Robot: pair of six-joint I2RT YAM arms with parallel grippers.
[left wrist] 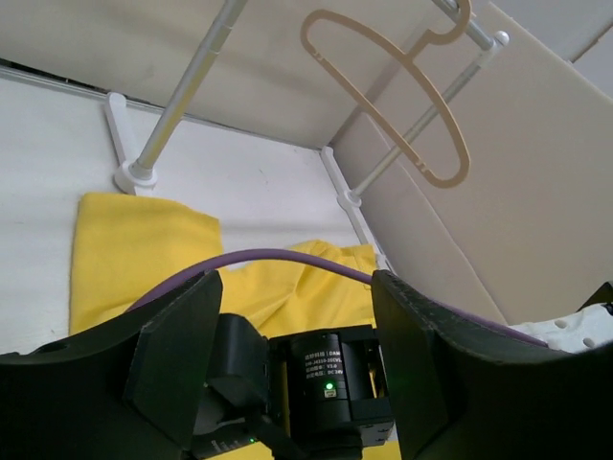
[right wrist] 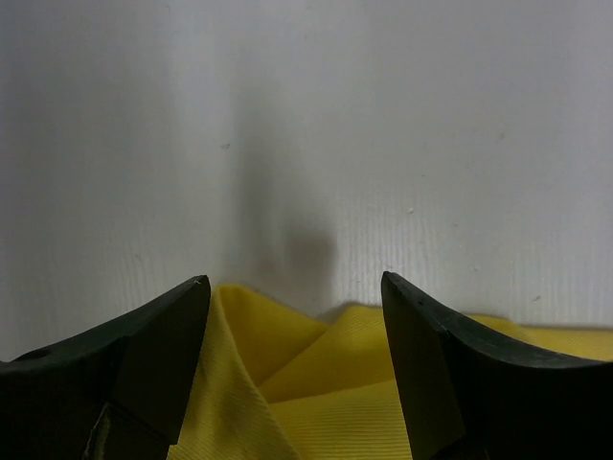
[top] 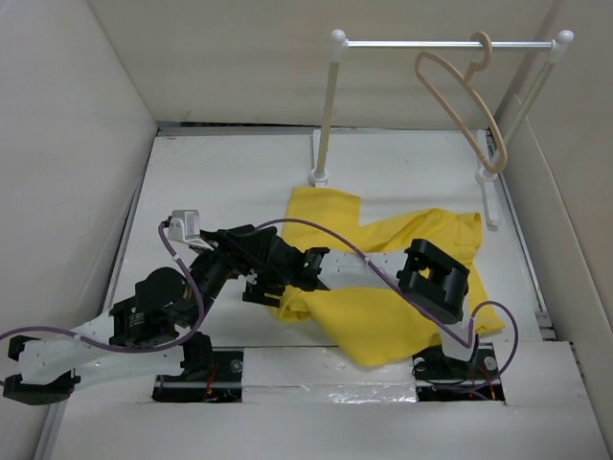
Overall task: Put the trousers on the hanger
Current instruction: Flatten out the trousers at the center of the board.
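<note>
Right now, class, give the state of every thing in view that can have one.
trousers, lying rumpled on the table, not hung
hanger, hooked on the rail, bare
left claw, open, holding nothing
right claw, open, at the trousers' edge

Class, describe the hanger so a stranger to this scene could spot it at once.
At the table's far right, a white rail spans two posts behind the yellow trousers. The hanger hooks over its right end, tilted. It alone is a thin beige rounded-triangle outline; the rail is straight and white.
</note>
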